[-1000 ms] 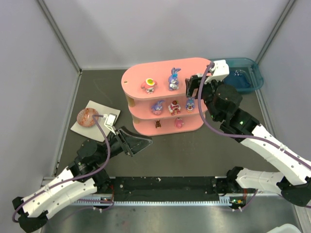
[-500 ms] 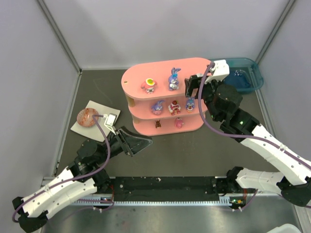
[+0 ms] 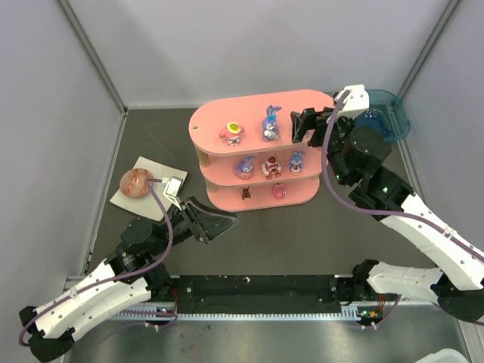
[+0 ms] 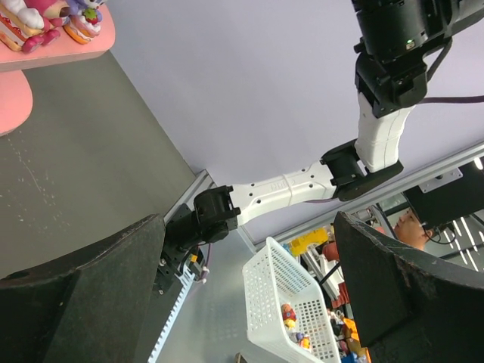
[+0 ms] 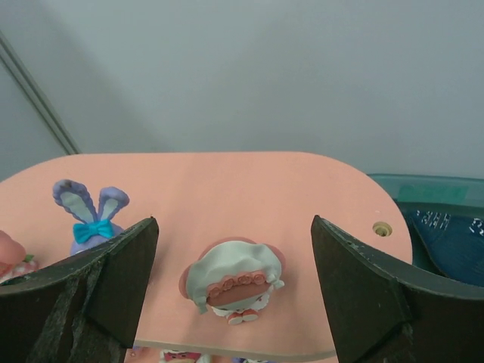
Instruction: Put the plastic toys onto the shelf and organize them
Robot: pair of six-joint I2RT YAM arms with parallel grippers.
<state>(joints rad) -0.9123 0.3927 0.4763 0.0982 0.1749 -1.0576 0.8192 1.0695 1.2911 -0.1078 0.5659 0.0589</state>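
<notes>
Risk: the white-bonnet figurine (image 5: 231,287) stands near the front edge of the pink shelf's (image 5: 227,181) top tier, between the right pincer's (image 3: 300,128) fingers. A sideways drift on lift-out could clip it or the purple bunny figurine (image 5: 89,219) beside it and tip one off. Right pincer is spread wide, straddling the figurine, no visible contact. Left pincer (image 3: 210,221) is fully spread, empty, low over the desk (image 3: 302,227).

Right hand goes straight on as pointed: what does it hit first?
Likely the white-bonnet toy on the shelf top, centred between the open fingers of the right hand; depth is unclear.
</notes>
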